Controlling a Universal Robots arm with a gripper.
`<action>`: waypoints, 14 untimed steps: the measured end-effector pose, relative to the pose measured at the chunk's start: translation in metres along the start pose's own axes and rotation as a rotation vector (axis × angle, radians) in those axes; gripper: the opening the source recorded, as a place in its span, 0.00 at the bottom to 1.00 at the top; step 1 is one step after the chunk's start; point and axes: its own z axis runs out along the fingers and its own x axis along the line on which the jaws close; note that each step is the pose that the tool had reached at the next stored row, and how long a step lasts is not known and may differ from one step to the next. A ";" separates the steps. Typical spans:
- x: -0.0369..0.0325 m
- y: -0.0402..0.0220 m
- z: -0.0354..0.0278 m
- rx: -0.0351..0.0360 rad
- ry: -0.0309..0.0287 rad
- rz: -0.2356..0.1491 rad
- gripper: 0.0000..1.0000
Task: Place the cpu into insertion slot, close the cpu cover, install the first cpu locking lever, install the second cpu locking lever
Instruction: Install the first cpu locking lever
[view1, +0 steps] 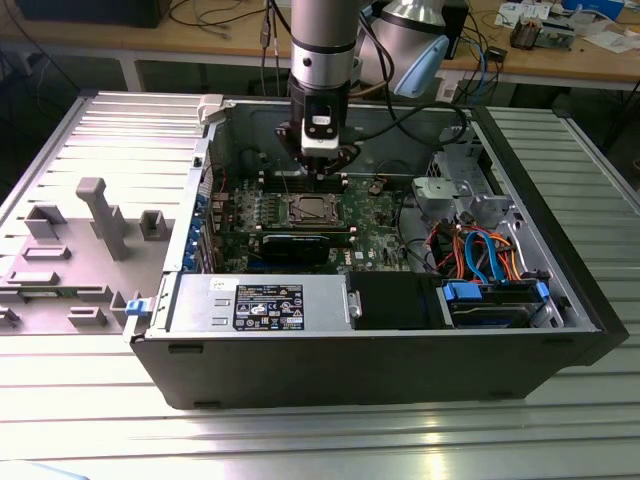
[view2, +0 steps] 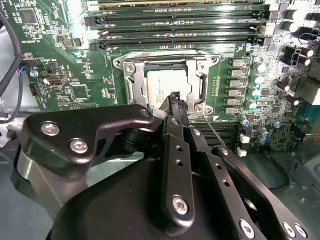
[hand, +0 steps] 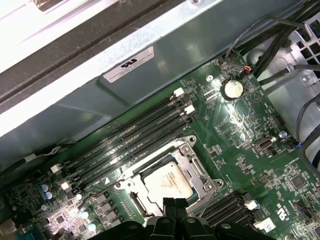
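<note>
Already the cpu (view2: 162, 90) is seated in the socket, with the cpu cover (view2: 165, 61) closed around it as a frame. The claw (view2: 176, 102) is pressed together and holds nothing, its tips at about 6 o'clock of the socket in both wrist views. A thin lever (view2: 216, 134) could be missed or bent if pushed off-line.

You can't see the near edge of the cpu (view2: 162, 87); the gripper (view2: 176, 102) covers it in both wrist views.
</note>
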 end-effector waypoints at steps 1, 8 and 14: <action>0.0000 0.0000 0.0000 0.0000 0.0000 -0.003 0.11; 0.0000 0.0000 0.0000 -0.0003 0.0000 -0.030 0.11; 0.0000 0.0000 0.0000 -0.0005 0.0001 -0.054 0.11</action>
